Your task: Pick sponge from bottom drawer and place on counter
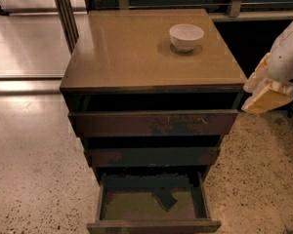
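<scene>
The bottom drawer [154, 225] is pulled open, showing its olive-tan floor. The sponge [164, 199], a small dark flat piece, lies on that floor near the middle, a little right of centre. The counter [132, 48] is the tan-brown top of the cabinet. My gripper [264, 94], pale yellow at the end of a white arm, hangs at the right edge of the view. It is beside the cabinet's right side at top-drawer height, well above and to the right of the sponge, and holds nothing that I can see.
A white bowl [186, 36] stands on the counter towards its back right. The two upper drawers [154, 123] with scuffed fronts are slightly ajar. Speckled floor [34, 179] surrounds the cabinet. A metal post [64, 13] stands at the back left.
</scene>
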Available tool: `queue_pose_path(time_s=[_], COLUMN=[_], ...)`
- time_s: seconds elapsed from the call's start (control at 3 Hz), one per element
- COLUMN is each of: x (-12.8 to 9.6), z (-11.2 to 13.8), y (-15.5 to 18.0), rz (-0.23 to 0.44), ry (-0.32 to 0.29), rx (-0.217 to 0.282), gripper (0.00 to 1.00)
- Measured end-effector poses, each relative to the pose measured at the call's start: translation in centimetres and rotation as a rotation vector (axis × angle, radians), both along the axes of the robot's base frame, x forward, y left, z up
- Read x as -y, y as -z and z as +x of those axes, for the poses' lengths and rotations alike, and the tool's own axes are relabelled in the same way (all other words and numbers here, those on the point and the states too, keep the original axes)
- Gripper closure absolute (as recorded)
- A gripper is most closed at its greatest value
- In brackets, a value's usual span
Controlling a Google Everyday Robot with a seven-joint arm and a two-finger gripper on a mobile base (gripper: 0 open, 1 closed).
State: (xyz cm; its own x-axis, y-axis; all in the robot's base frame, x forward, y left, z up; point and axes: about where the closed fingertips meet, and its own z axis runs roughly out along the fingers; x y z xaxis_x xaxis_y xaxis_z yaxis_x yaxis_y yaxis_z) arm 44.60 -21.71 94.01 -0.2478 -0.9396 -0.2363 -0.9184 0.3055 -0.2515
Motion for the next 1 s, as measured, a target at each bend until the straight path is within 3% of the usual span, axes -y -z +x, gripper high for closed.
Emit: queue_pose_path(time_s=[0.67,1.0], x=[-1.3,-2.1], z=[2.7,3.5], y=[13.3,21.5], rz=[0.092,0.134], ry=[0.028,0.041], rx=[-0.047,-0.13], gripper=[1.0,1.0])
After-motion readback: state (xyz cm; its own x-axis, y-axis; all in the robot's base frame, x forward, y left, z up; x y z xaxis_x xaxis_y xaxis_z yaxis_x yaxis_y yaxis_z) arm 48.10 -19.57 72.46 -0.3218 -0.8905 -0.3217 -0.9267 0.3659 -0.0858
